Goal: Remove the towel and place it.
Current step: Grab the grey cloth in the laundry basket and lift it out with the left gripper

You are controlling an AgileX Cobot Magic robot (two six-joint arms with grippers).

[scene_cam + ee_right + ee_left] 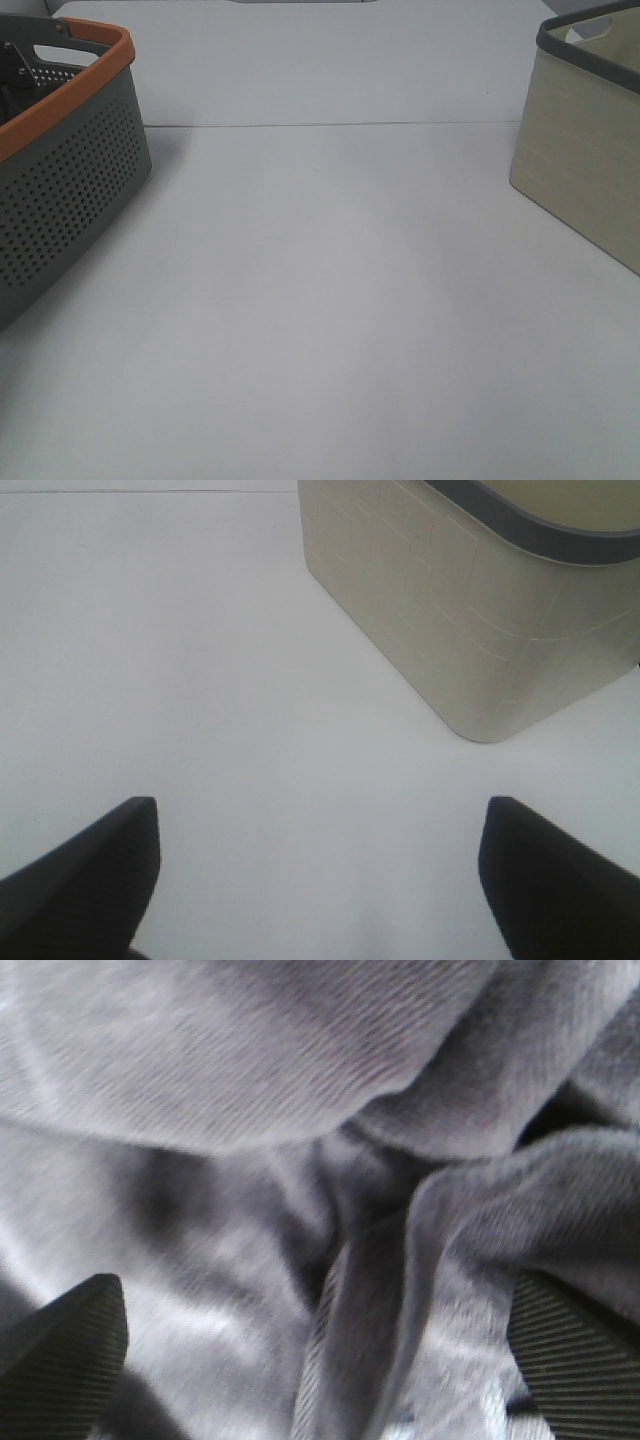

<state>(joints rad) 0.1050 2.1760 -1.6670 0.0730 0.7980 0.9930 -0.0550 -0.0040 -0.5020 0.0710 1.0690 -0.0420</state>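
The towel [250,1090] fills the left wrist view as crumpled grey terry cloth with a hemmed fold [360,1340] running up the middle. My left gripper [320,1360] is open right over it, with one ribbed fingertip on each side of that fold. In the high view only a dark part of the left arm [15,70] shows, inside the grey basket with the orange rim [70,95]; the towel is hidden there. My right gripper [320,870] is open and empty above the bare table, short of the beige basket [480,620].
The grey perforated basket [60,200] stands at the left edge of the white table [330,300]. The beige basket with a dark rim [590,150] stands at the right edge. A seam [330,125] crosses the table at the back.
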